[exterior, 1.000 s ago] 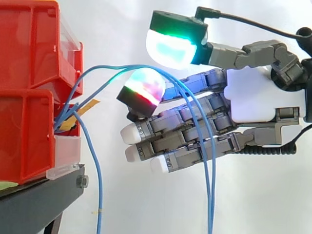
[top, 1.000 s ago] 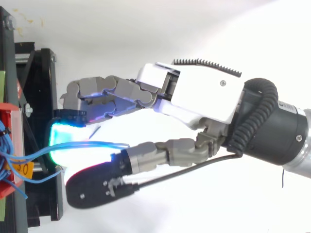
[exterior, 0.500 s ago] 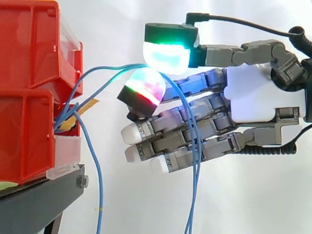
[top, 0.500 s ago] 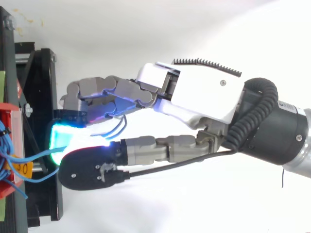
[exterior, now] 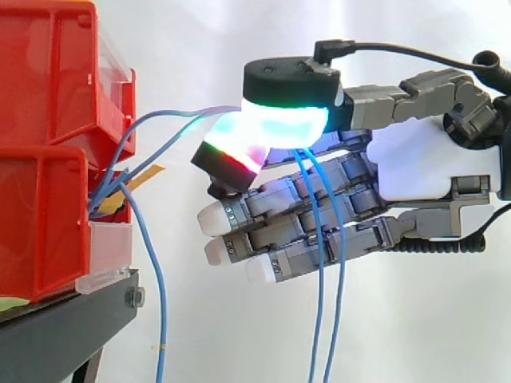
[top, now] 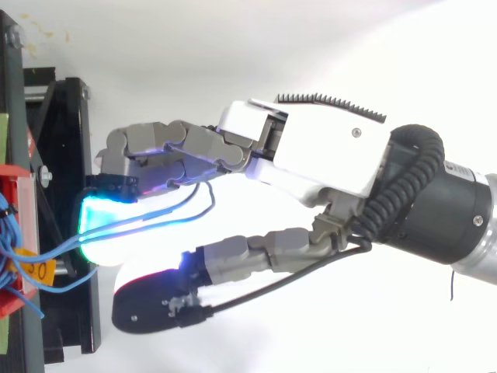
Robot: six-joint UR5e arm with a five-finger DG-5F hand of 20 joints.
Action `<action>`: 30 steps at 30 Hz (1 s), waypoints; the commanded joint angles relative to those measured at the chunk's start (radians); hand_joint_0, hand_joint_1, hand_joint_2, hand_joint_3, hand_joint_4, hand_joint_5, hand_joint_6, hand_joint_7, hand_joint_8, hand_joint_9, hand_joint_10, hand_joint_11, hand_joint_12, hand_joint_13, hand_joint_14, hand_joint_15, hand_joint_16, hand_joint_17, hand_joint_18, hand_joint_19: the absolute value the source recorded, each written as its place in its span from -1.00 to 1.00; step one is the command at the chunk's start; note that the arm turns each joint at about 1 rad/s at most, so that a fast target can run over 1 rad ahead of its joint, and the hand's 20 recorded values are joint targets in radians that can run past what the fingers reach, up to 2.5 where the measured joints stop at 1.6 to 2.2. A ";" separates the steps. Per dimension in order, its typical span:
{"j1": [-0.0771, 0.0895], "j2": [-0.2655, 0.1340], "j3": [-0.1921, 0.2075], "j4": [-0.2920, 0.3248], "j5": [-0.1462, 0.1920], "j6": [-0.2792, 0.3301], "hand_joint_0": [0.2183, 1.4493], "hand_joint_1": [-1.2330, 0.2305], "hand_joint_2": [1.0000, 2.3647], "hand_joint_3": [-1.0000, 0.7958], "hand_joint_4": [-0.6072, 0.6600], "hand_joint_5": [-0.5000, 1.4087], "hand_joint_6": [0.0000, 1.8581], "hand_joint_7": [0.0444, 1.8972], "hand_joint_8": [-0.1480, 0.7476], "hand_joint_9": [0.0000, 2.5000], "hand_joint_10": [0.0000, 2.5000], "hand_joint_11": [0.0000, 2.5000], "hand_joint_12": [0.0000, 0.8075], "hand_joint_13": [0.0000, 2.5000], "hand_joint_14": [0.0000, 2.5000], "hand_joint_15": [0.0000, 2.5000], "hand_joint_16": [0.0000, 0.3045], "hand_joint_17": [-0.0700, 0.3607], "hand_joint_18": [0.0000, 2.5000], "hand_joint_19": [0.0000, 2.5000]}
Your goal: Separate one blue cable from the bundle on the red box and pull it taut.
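At the left, a black stand (exterior: 72,319) is seen carrying two stacked red bins (exterior: 40,223), and a white curtain (exterior: 415,335) is hung behind everything. A bundle of blue cables (exterior: 102,201) is gathered at the front of the lower bin, where a yellow tag (exterior: 142,177) is fixed to it. One loose strand (exterior: 163,303) is left hanging straight down just beside the stand. The hand (exterior: 415,159) is reached in from the right and is held level, near the bins but apart from them. Nearest the side camera, the thumb (exterior: 291,80) is laid across the top, with its green and cyan glow turned downward. Beneath it two blue strands (exterior: 318,303) are led in from the bundle and carried over the red-glowing pad (exterior: 235,148) of the one raised finger. They are then let fall across the front of the other fingers (exterior: 279,231), which are stretched almost straight toward the bins. From above, the same two strands are seen lying slack and curved across a glowing pad, while the thumb is swung out to one side of them. The hand is held open, the strands being draped over it and not clamped, and none of them is drawn taut. The white palm is set farthest back, toward the wrist.
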 commanded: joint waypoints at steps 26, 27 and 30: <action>0.002 0.000 0.001 0.000 0.000 0.000 -0.15 -0.40 -0.99 0.13 0.28 -0.58 -0.46 0.34 -0.02 -0.52 -0.99 -0.77 -0.14 -0.74 -1.00 -0.90 -0.67 -0.16 -0.74 -0.71; 0.003 0.000 0.000 0.000 0.000 0.002 -0.16 -0.43 -0.98 0.11 0.25 -0.59 -0.46 0.34 -0.03 -0.53 -0.99 -0.77 -0.14 -0.75 -1.00 -0.91 -0.67 -0.16 -0.74 -0.72; 0.002 0.000 0.000 0.000 0.000 0.002 -0.19 -0.50 -0.98 0.01 0.24 -0.59 -0.46 0.34 -0.06 -0.56 -0.99 -0.77 -0.15 -0.77 -1.00 -0.91 -0.68 -0.16 -0.75 -0.74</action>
